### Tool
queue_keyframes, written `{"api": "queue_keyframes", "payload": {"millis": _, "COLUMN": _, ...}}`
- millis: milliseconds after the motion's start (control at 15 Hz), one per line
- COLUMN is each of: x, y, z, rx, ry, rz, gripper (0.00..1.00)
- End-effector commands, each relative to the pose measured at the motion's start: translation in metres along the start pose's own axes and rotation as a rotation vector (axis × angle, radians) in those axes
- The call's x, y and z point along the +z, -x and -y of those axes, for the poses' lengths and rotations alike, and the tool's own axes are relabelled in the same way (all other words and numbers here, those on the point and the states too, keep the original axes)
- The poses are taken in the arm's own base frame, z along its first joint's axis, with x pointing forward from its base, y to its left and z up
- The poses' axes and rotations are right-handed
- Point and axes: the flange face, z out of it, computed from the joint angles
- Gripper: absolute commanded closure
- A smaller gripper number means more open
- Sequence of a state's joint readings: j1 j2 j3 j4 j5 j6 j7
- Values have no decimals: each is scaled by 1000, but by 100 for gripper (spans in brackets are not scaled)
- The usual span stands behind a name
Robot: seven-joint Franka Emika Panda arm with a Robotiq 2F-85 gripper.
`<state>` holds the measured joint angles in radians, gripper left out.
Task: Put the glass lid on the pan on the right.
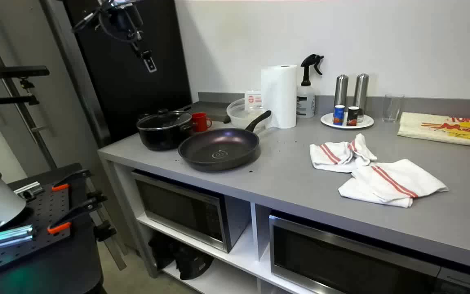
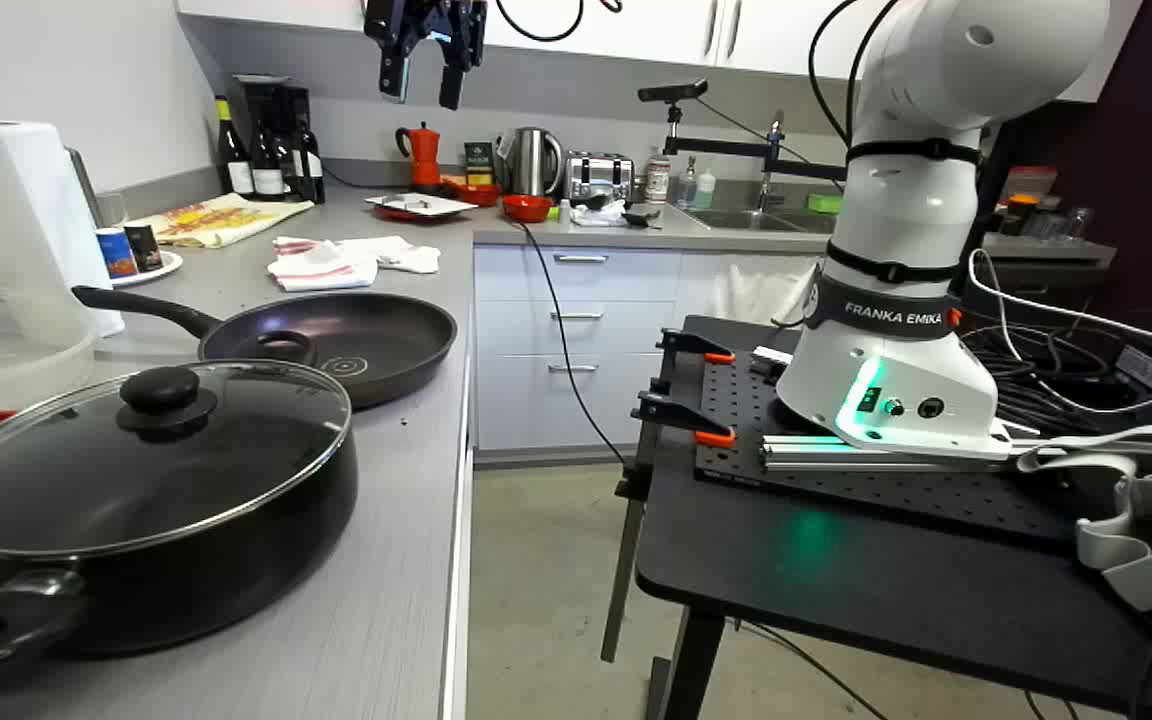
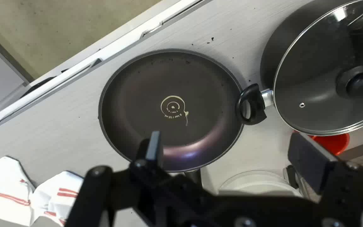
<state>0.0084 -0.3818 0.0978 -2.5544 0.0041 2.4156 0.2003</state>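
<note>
The round glass lid (image 1: pixel 165 120) with its dark centre knob (image 2: pixel 160 392) lies on the smaller, deeper black pot (image 1: pixel 159 139) in both exterior views. It also shows at the right of the wrist view (image 3: pixel 314 82). The wide black frying pan (image 1: pixel 214 149) stands uncovered on the counter beside the pot, its long handle towards the wall. The pan's inside shows in the wrist view (image 3: pixel 172 129). The pot's side handle reaches over the pan's rim. My gripper (image 2: pixel 423 92) is high above the cookware, pointing down. Its fingers are wide apart in the wrist view (image 3: pixel 225 142), with nothing between them.
A red mug (image 1: pixel 200 121), a clear plastic tub (image 1: pixel 239 114) and a paper towel roll (image 1: pixel 282 96) stand behind the pot and pan. White towels (image 1: pixel 394 181) lie further along the counter. The counter's front edge (image 1: pixel 161 171) runs close to the pan.
</note>
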Motion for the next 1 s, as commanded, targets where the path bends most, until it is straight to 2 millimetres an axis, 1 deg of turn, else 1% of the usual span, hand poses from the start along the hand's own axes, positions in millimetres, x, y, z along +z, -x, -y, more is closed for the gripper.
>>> {"api": "queue_keyframes", "payload": {"millis": 0, "x": -1, "y": 0, "z": 0, "rx": 0, "ry": 0, "rz": 1, "gripper": 0}}
{"api": "queue_keyframes", "payload": {"millis": 533, "x": 0, "y": -1, "z": 2, "rx": -7, "ry": 1, "rz": 4, "gripper": 0}}
{"api": "queue_keyframes", "payload": {"millis": 800, "x": 6, "y": -4, "z": 18, "rx": -44, "ry": 4, "rz": 19, "gripper": 0}}
{"api": "queue_keyframes", "payload": {"millis": 933, "x": 10, "y": -6, "z": 31, "rx": -75, "ry": 4, "rz": 28, "gripper": 0}}
